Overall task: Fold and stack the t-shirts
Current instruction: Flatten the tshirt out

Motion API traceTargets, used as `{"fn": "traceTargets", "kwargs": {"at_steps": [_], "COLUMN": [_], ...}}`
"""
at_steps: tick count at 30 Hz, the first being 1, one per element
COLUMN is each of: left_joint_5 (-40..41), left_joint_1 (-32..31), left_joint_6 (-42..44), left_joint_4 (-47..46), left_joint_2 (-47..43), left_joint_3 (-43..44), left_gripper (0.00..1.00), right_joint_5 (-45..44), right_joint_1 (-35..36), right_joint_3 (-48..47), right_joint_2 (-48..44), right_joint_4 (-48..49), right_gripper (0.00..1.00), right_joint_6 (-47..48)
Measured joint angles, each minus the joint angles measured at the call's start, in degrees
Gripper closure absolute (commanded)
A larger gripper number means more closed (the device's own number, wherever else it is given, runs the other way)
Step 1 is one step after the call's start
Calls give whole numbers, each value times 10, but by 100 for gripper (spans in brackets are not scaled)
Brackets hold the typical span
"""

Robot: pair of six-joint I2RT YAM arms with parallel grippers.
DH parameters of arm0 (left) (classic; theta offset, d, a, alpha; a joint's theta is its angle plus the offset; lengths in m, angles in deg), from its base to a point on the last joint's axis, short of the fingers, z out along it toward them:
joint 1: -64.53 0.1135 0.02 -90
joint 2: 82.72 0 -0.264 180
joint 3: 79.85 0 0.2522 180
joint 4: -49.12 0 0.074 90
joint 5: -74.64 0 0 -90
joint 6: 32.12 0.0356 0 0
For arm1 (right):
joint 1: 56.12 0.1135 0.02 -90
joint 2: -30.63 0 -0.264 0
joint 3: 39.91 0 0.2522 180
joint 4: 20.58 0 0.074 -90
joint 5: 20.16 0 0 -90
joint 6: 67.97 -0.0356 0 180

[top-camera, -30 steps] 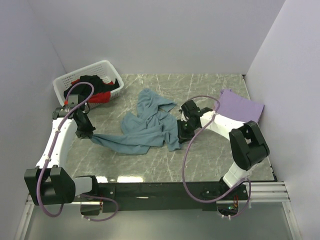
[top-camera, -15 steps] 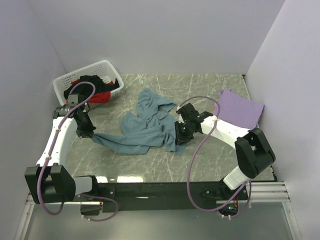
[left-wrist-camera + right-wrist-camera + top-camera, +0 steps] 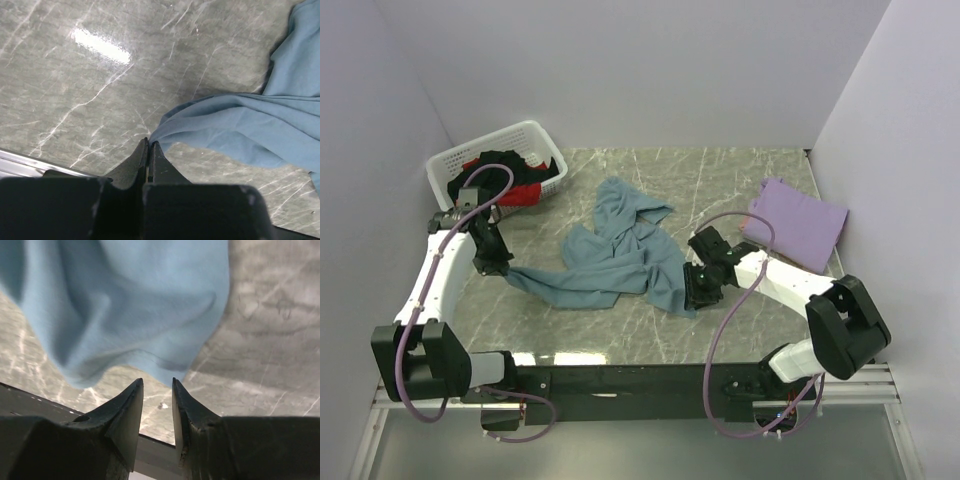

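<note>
The teal shirt [image 3: 615,262] lies crumpled mid-frame. The left gripper [image 3: 150,147] is clamped on its left corner and should keep it taut. The right gripper [image 3: 156,383], jaws slightly apart and empty at the lower-right hem, should pinch that edge squarely before spreading.

I read the bench [image 3: 740,180] as grey-green marble with thin white veins. At its centre the teal-blue t-shirt [image 3: 620,255] is a plain dusty blue with no print. At two o'clock the lavender t-shirt [image 3: 798,222] is plain purple. At ten o'clock the white slotted basket [image 3: 485,140] holds a black t-shirt [image 3: 505,163] and a red t-shirt [image 3: 520,196]. My left tool [image 3: 150,150] and right tool [image 3: 157,390] are matt black. The arms [image 3: 435,285] are white with black joints.
</note>
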Motion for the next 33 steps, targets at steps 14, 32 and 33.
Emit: {"fn": "traceTargets", "kwargs": {"at_steps": [14, 32, 33], "left_joint_5": [-15, -32, -33], "left_joint_1": [3, 8, 8], "left_joint_6": [20, 25, 26], "left_joint_4": [-10, -14, -15], "left_joint_2": [23, 23, 23], "left_joint_3": [0, 0, 0], "left_gripper": [100, 100, 100], "right_joint_5": [-45, -79, -82], "right_joint_1": [5, 57, 58], "right_joint_3": [14, 21, 18], "right_joint_2": [-3, 26, 29], "right_joint_4": [-7, -7, -9], "right_gripper": [57, 59, 60], "right_joint_6": [-45, -98, -102]}}
